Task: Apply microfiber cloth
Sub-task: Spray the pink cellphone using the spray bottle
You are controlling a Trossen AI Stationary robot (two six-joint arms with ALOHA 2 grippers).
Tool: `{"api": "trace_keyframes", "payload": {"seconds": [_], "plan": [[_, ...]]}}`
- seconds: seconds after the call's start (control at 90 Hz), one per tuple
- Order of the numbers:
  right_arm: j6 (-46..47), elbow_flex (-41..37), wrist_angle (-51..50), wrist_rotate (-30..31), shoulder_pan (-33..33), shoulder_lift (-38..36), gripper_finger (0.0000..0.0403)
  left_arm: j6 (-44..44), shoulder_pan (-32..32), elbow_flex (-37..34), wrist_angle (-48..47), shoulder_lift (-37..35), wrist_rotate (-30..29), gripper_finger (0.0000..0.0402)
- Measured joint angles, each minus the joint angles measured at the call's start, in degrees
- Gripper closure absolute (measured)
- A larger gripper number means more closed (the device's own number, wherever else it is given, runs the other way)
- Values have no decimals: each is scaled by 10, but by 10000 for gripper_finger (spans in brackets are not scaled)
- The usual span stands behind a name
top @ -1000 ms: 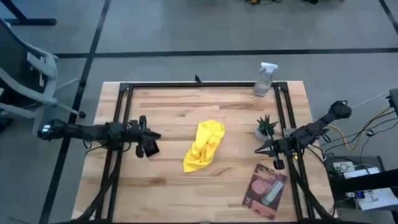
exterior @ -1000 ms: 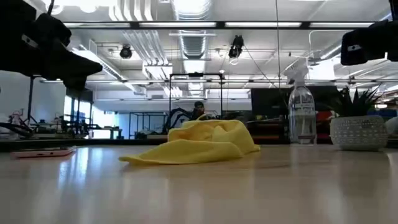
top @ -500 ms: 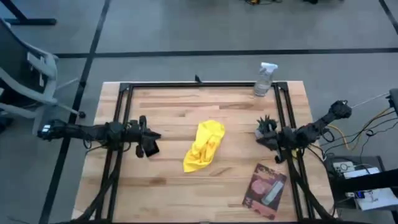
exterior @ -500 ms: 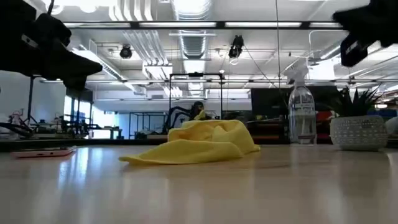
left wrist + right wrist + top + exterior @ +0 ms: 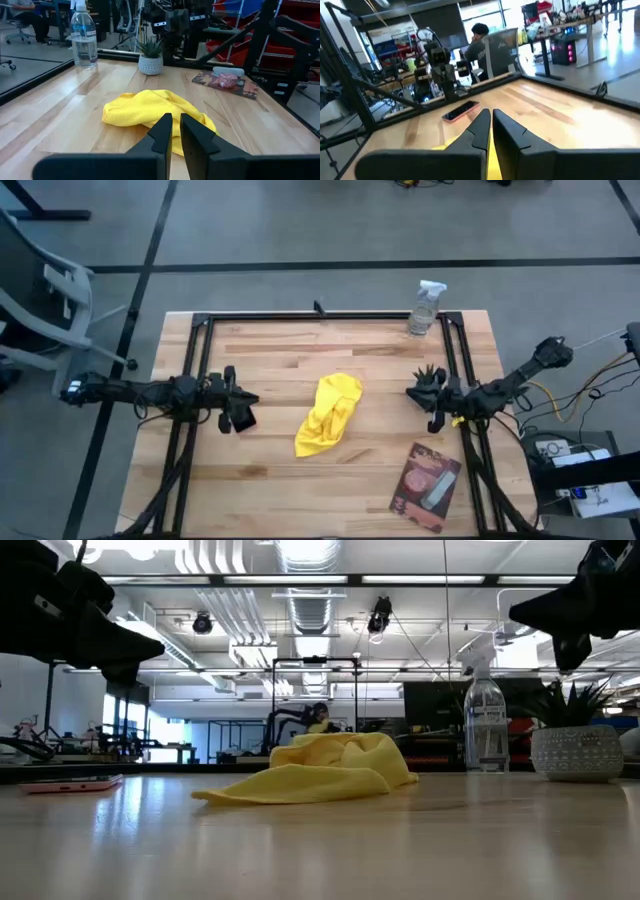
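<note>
Lying untouched in a crumpled heap mid-tabletop, the microfiber cloth (image 5: 329, 416) waits between the arms, so nothing is started: left gripper (image 5: 244, 410) to its left, right gripper (image 5: 420, 397) to its right, both jaws clenched on nothing.

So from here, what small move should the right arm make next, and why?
Probably carry the right tool further toward the microfiber cloth and open it on the way: it hangs over the potted plant, fingers together, well short of the cloth. The left tool waits beside the cloth, also closed.
</note>
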Motion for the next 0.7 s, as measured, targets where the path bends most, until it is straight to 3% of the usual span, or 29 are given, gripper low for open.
{"api": "trace_keyframes", "payload": {"seconds": [0.233, 0.367, 0.7], "plan": [[32, 0, 7, -4, 0, 33, 401, 0, 0, 0, 0, 0, 0, 381], [18, 0, 57, -45, 0, 66, 401, 0, 0, 0, 0, 0, 0, 381], [-2, 99, 77, -58, 0, 302, 401, 0, 0, 0, 0, 0, 0, 381]]}}
